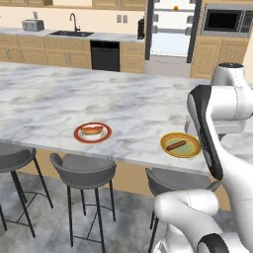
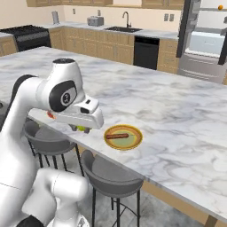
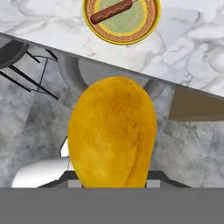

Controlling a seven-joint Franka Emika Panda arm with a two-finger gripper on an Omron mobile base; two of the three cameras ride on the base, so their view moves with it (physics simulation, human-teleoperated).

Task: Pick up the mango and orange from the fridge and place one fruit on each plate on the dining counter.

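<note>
My gripper [image 2: 82,129] is shut on the mango [image 3: 113,133], a large yellow-orange fruit whose bulk hides the fingertips in the hand view. It hangs just off the near edge of the dining counter [image 1: 59,99], above the stools and short of the yellow-rimmed plate [image 3: 121,19] [image 2: 123,136] [image 1: 181,145], which carries a sausage. The red-rimmed plate [image 1: 92,132] lies further left on the counter with a hot dog on it. Across the room the fridge [image 1: 170,34] [image 2: 206,40] stands open, and the orange [image 1: 176,8] [image 2: 220,7] sits on its top shelf.
Grey stools [image 1: 81,170] [image 2: 111,175] line the counter's near side, right under the gripper. A wall counter with a sink [image 1: 71,33], a black dishwasher [image 1: 105,55] and a microwave [image 1: 223,21] run along the back wall. My own arm [image 1: 212,128] hides part of the counter.
</note>
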